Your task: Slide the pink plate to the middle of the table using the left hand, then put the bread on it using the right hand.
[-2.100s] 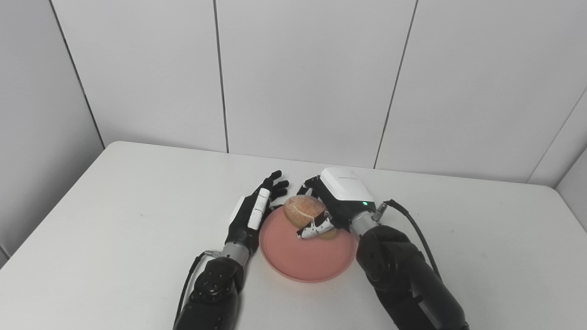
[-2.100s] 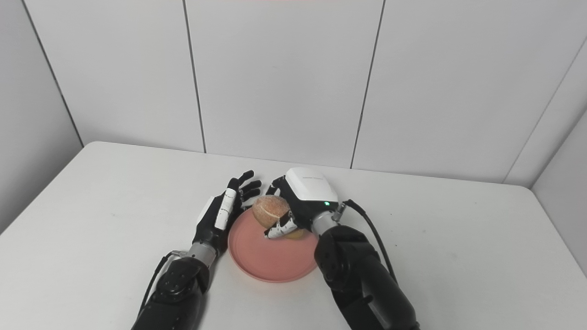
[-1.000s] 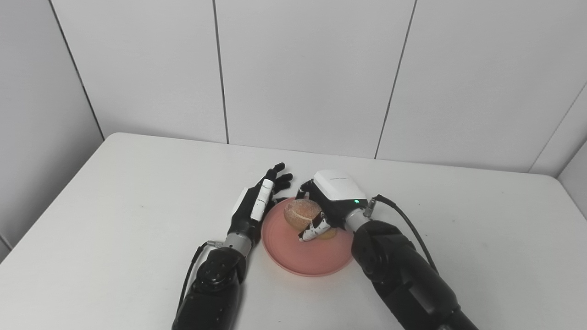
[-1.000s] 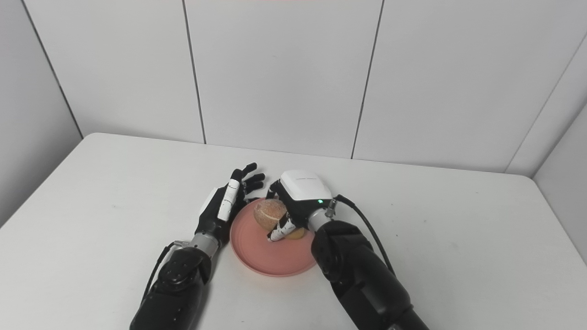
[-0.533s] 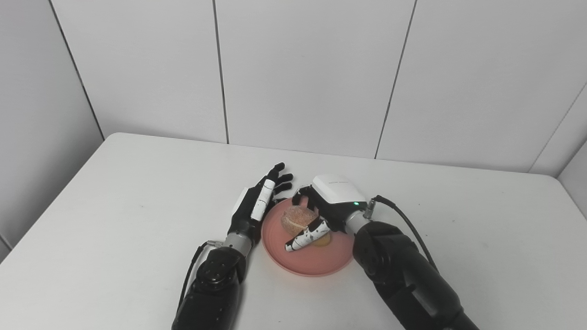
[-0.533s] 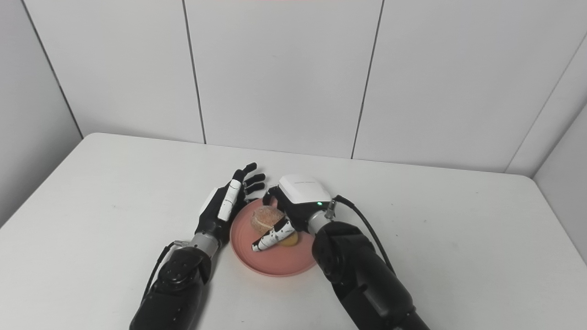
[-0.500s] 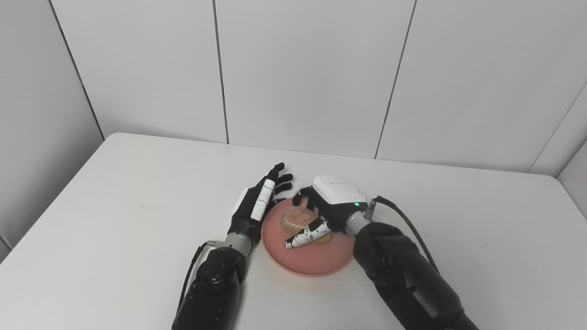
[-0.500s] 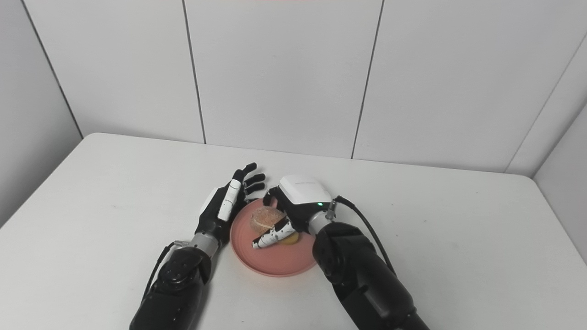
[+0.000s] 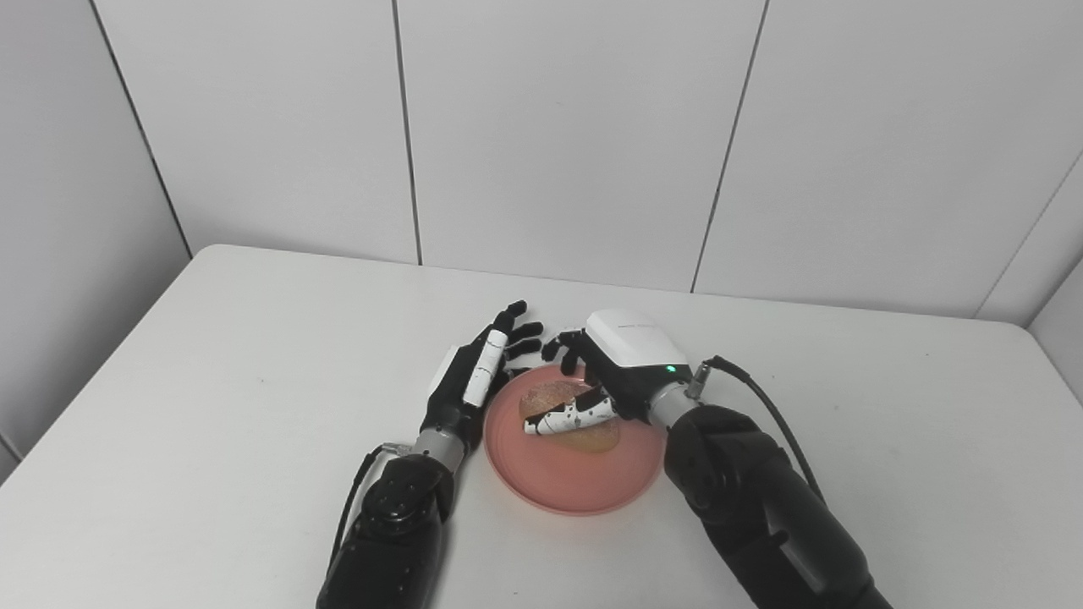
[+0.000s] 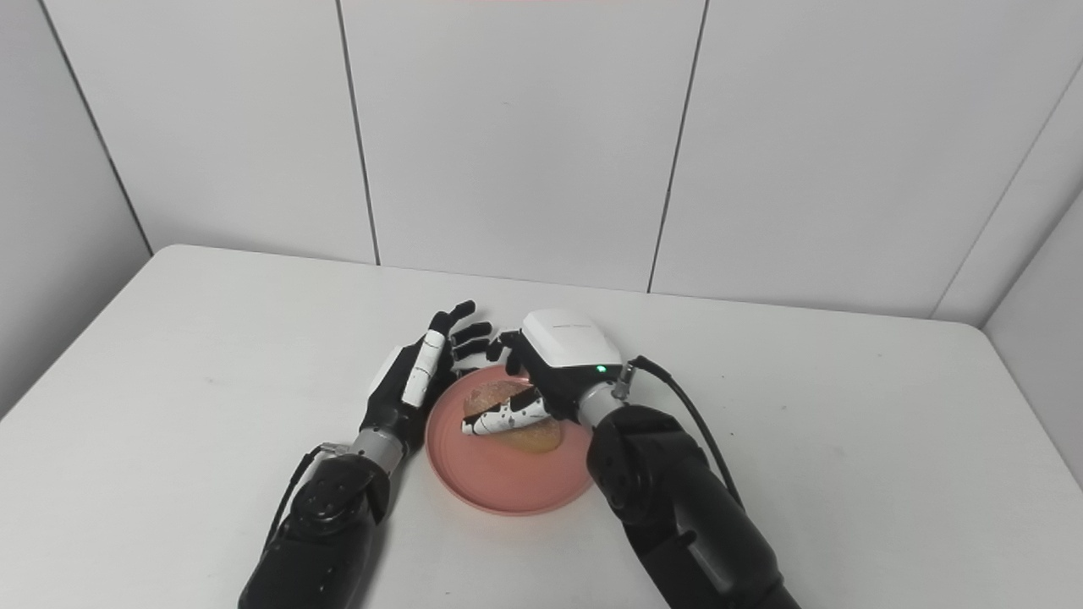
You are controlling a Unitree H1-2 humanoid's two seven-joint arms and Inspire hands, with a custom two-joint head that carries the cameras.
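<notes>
The pink plate lies near the middle of the white table. The oval brown bread rests on the far half of the plate. My right hand hovers over the plate's far right rim, fingers spread, with its thumb stretched across the top of the bread and no grip on it. My left hand is open and stands on edge against the plate's left rim, fingers pointing away from me. In the right eye view the bread lies the same way, under the thumb of the right hand.
A black cable runs from my right wrist over the table to the right. Grey wall panels stand behind the table's far edge. The table's corners show at far left and far right.
The right hand lowered the bread onto the plate and opened; its fingers spread and the hand drew back a little towards the far right. The left hand stayed put. The camera shifted early on.
</notes>
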